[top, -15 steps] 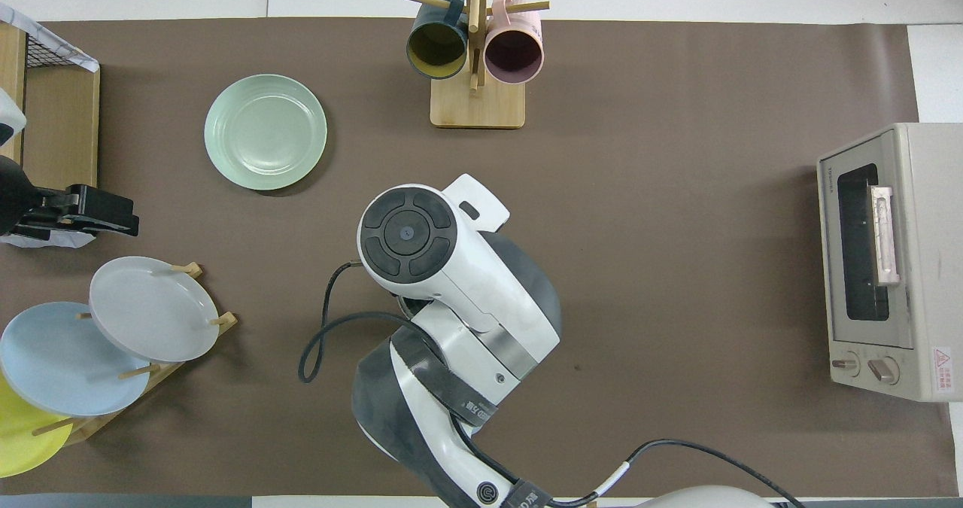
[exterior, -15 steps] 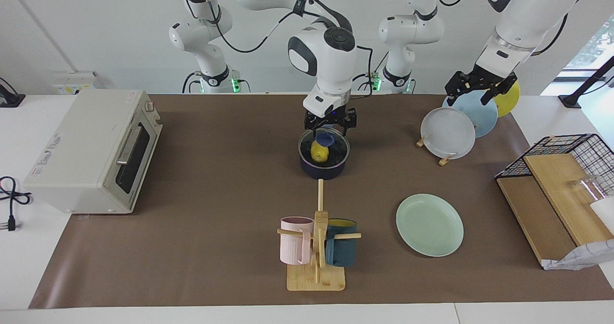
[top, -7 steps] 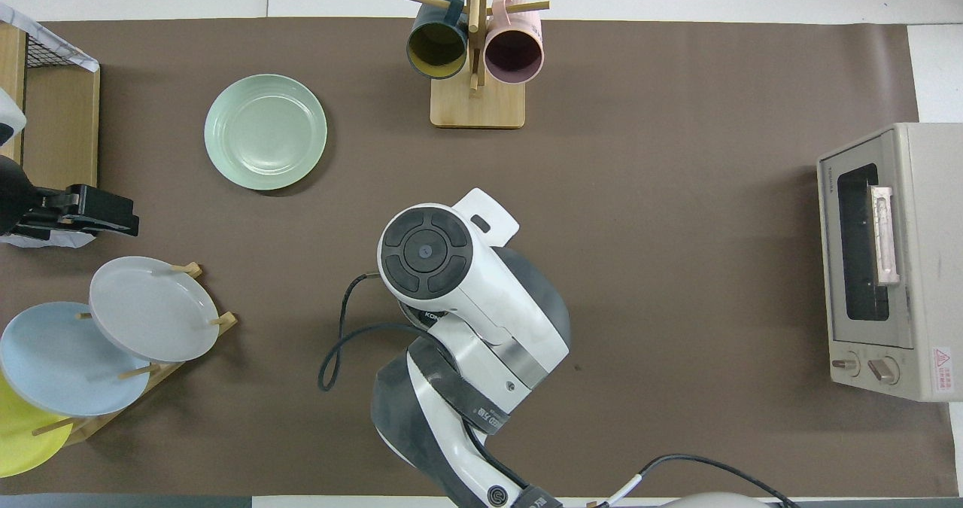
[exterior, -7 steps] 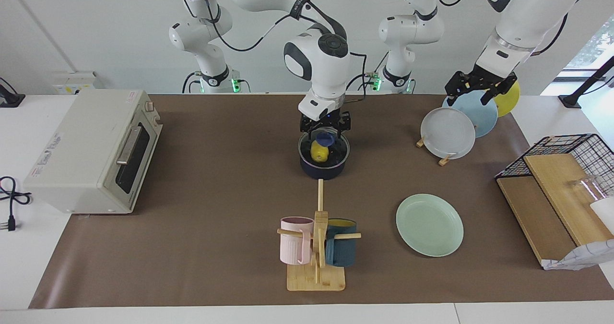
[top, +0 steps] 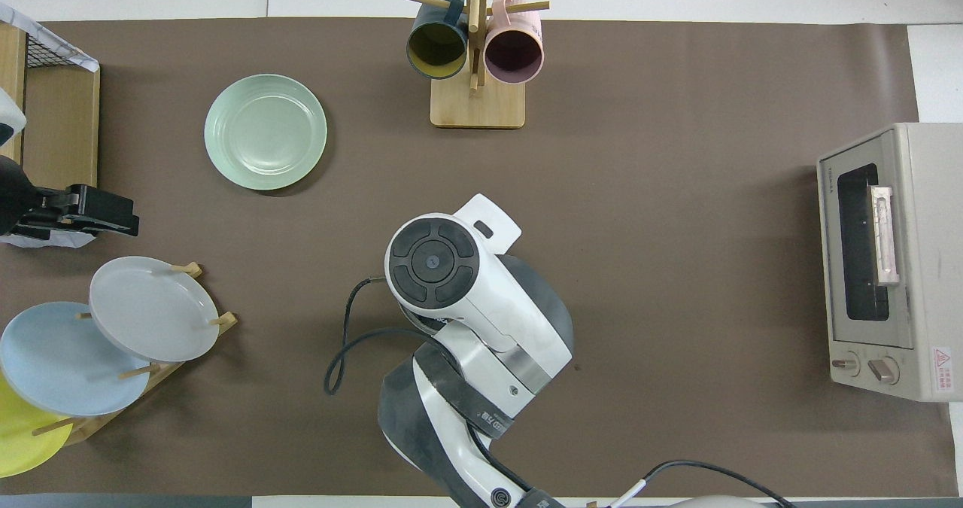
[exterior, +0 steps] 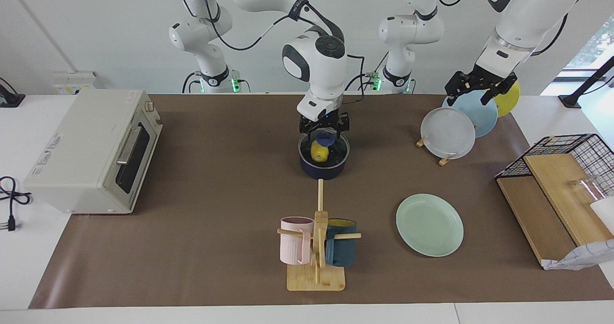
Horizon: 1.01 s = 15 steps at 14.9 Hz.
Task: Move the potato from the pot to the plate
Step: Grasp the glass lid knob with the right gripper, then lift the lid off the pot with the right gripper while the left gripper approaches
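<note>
The yellow potato (exterior: 319, 152) lies in the dark navy pot (exterior: 324, 169) at the middle of the table. A small blue oval part shows at the pot's rim nearest the robots. My right gripper (exterior: 324, 128) hangs just over that rim, above the potato, with its fingers apart and the blue part between them. In the overhead view the right arm (top: 444, 275) hides the pot and the potato. The mint-green plate (exterior: 430, 224) (top: 265, 132) lies bare, farther from the robots, toward the left arm's end. My left gripper (exterior: 479, 86) (top: 113, 218) waits over the plate rack.
A mug tree (exterior: 316, 247) with a pink and a teal mug stands farther from the robots than the pot. A rack (exterior: 448, 133) holds grey, light blue and yellow plates. A toaster oven (exterior: 91, 151) stands at the right arm's end. A wire basket and boards (exterior: 561, 185) are at the left arm's end.
My right arm has drawn back a little toward the robots, and its gripper has shifted slightly over the pot's near rim. The potato stays in the pot. The left arm has not moved.
</note>
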### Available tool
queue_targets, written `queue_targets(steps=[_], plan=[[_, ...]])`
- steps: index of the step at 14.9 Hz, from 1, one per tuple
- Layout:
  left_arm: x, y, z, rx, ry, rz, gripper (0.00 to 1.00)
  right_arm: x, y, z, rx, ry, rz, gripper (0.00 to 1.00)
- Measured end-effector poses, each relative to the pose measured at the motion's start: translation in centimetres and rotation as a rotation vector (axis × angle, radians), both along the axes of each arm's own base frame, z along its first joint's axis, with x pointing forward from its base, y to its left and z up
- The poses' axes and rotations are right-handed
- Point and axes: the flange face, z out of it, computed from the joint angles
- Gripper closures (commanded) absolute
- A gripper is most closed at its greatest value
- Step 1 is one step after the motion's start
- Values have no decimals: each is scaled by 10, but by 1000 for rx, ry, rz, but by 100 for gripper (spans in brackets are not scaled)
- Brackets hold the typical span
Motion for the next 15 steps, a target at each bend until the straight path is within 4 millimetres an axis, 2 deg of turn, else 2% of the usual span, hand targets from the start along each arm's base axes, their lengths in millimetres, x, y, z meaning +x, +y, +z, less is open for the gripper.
queue_targets(steps=[2,5,8,11,15], plan=[[0,0,0,0,0,0,0,0,0,-4,6,-7,0,3],[0,0,0,0,0,0,0,0,0,-5,7,-9,2,16],[0,0,0,0,0,0,0,0,0,-5,5,-13,8,41],[0,0,0,0,0,0,0,-1,1,-3,9,-19,14,56],[0,0,0,0,0,0,0,-1,1,-3,7,-20,16,59]])
